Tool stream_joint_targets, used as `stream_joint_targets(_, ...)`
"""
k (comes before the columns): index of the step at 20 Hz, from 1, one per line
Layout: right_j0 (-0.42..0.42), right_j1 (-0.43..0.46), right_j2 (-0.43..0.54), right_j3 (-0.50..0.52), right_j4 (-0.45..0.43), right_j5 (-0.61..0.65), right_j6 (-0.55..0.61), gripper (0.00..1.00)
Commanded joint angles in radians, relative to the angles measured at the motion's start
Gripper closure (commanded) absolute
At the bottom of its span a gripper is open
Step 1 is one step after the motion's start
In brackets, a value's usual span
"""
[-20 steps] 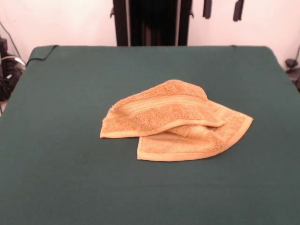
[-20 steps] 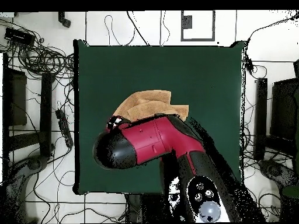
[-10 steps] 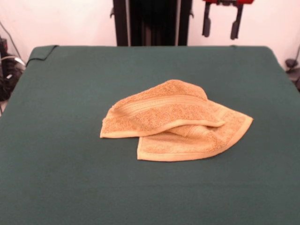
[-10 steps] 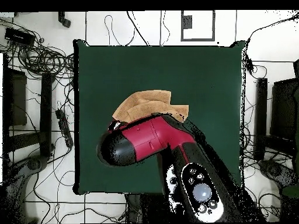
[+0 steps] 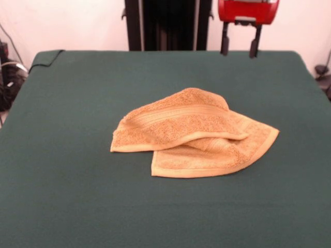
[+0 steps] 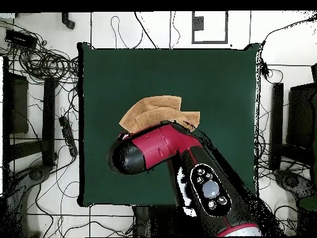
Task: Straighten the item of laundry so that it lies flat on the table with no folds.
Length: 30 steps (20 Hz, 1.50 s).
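Observation:
The item of laundry (image 5: 191, 134) is an orange-tan towel lying crumpled near the middle of the green table (image 5: 62, 155), with one half folded over the other and a woven band showing on the top layer. My gripper (image 5: 239, 51) hangs high above the table, right of its middle, near the towel's far right edge and clear of it. Its two black fingers (image 5: 225, 44) stand apart with nothing between them. In the overhead view, part of the towel (image 6: 155, 110) shows beyond the red and black arm (image 6: 161, 149), which covers the gripper and the towel's near edge.
The black pedestal (image 5: 165, 23) stands behind the table's far edge. The cloth is bunched at the table's far left corner (image 5: 46, 56). Cables (image 6: 43, 62) and dark stands (image 6: 275, 124) lie on the floor around the table (image 6: 217, 80).
The gripper has come down into the front view: first only fingertips at the top edge, now its red body shows too. The towel has not moved.

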Motion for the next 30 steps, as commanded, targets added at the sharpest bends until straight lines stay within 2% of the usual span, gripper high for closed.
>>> stream_joint_targets(1,0.024,0.072,0.056,-0.007,-0.036,-0.07,-0.104,0.0)
stream_joint_targets(6,0.054,0.064,0.06,-0.043,-0.011,-0.025,-0.092,0.0)
stream_joint_targets(10,0.086,0.089,0.059,-0.102,0.006,0.006,-0.076,0.0)
stream_joint_targets(15,0.079,0.102,0.07,-0.117,0.027,0.031,-0.103,0.0)
stream_joint_targets(22,0.087,0.177,0.091,-0.269,0.048,0.147,-0.197,0.0)
stream_joint_targets(30,0.075,0.217,0.106,-0.387,0.053,0.246,-0.271,0.0)
